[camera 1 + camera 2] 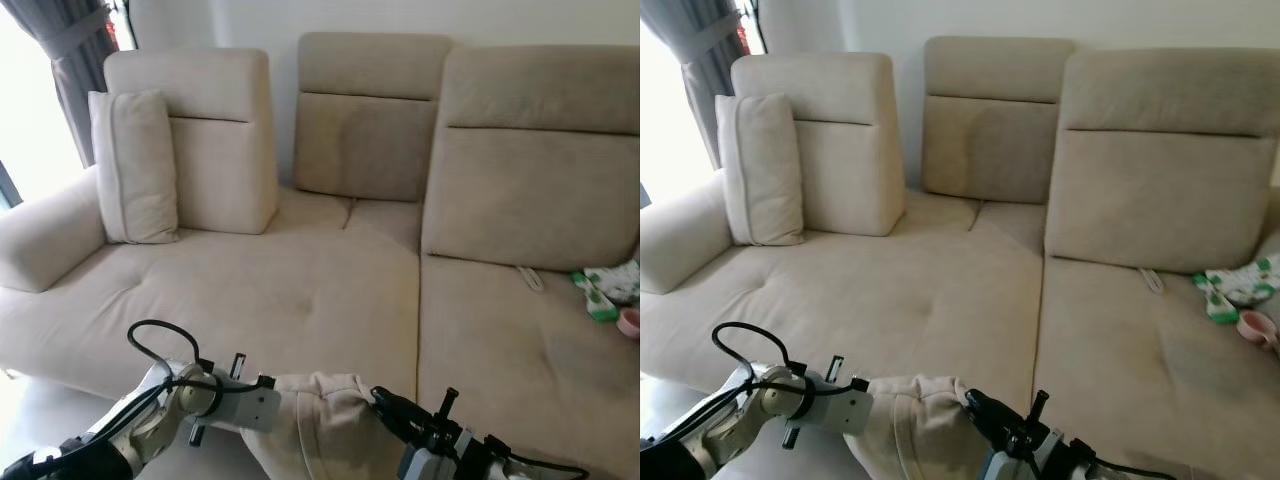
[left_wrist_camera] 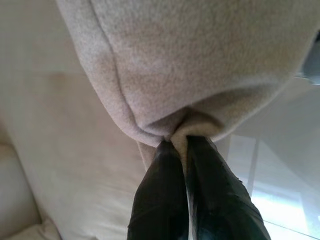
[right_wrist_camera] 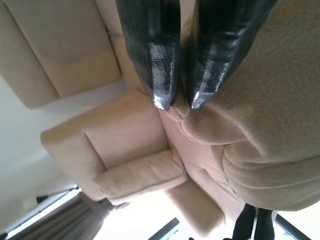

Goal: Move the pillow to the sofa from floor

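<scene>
Pillow (image 1: 320, 425), held between the left gripper (image 2: 176, 142) and right gripper (image 3: 172, 105), each pinched shut on an edge fold, hangs just short of the sofa (image 1: 300, 290) seat ahead; soft, light, probably sagging, best held by its seams.

Left tool (image 2: 181, 142) and right tool (image 3: 175, 102) both pinched closed, arms converging low.
</scene>
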{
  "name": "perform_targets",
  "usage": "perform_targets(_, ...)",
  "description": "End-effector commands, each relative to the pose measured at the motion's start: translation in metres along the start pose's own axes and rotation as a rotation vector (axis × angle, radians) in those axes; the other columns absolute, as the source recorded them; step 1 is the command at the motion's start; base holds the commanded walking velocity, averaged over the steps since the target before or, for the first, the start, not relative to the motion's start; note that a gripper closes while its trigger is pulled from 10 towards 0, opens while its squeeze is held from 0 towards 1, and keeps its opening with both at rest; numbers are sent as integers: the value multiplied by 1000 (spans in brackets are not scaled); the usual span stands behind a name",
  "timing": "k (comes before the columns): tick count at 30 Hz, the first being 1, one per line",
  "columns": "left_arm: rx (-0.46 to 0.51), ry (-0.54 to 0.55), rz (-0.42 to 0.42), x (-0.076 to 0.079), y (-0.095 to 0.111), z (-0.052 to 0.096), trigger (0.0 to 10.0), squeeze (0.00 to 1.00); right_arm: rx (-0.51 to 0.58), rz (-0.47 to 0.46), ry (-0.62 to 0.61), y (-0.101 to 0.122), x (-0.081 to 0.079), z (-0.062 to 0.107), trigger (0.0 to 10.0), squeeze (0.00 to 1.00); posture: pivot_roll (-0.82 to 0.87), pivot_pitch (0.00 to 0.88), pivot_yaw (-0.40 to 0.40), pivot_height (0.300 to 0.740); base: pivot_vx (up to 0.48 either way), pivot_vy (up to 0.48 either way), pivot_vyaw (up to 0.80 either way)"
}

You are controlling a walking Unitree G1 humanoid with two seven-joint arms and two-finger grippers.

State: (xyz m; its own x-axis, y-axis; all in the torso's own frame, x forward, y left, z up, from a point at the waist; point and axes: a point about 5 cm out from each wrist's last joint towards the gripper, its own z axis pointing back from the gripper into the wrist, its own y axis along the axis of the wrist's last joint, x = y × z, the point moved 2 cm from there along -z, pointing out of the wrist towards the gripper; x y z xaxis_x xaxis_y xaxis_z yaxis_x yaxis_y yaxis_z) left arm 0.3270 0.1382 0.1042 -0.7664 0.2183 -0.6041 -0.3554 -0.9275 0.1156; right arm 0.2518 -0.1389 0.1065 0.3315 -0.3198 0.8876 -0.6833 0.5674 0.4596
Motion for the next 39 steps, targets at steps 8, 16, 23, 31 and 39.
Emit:
perform_targets(8, -21, 81, -47, -13, -1, -1, 10000, 0, 84, 1, -102, 18, 21, -14, 10000, 0, 183, 0, 13, 696, 0, 0, 0)
perform_targets(16, -11, 101, -50, -16, 1, -3, 10000, 0, 67, -42, -147, 21, 26, -15, 10000, 0, 175, 0, 10, 696, 0, 0, 0)
perform_targets(23, 7, 126, -55, -19, 5, -6, 10000, 0, 68, -25, -165, 23, 31, -15, 10000, 0, 166, 0, 8, 720, 0, 0, 0)
perform_targets(31, 57, 230, -43, -38, 16, -4, 10000, 0, 61, -23, -169, 23, 35, -15, 10000, 0, 163, 0, 3, 740, 0, 0, 0)
perform_targets(39, 64, 237, -37, -39, 15, -3, 10000, 0, 62, -17, -183, 23, 40, -16, 10000, 0, 162, 0, 3, 740, 0, 0, 0)
